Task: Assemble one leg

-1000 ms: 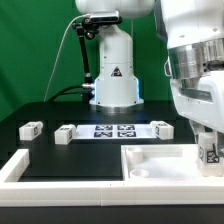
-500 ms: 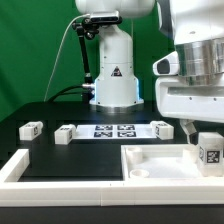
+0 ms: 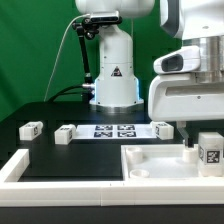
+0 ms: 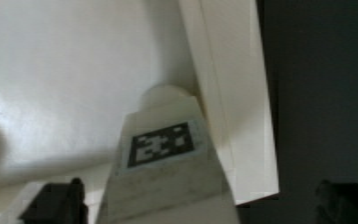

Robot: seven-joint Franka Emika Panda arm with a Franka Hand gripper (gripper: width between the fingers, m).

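Note:
A leg (image 3: 209, 151), a small white block with a square tag, stands upright in the right corner of the large white tray-shaped piece (image 3: 150, 160). My gripper (image 3: 203, 133) hangs just above it, open, with one dark finger (image 3: 188, 137) showing beside the leg. In the wrist view the leg (image 4: 160, 150) stands between the two spread fingertips (image 4: 55, 203) of my gripper (image 4: 199, 205), and neither pad touches it. The tray's floor (image 4: 69, 80) and raised rim lie behind it.
Three more tagged legs lie on the black table: one at the exterior view's left (image 3: 30, 128), one beside it (image 3: 66, 133), one to the right (image 3: 163, 127) of the marker board (image 3: 113, 130). A white rimmed frame (image 3: 15, 166) lies at the front left. The robot's base (image 3: 113, 75) stands behind.
My gripper has turned above the leg, still open. The leg stays standing in the tray's corner.

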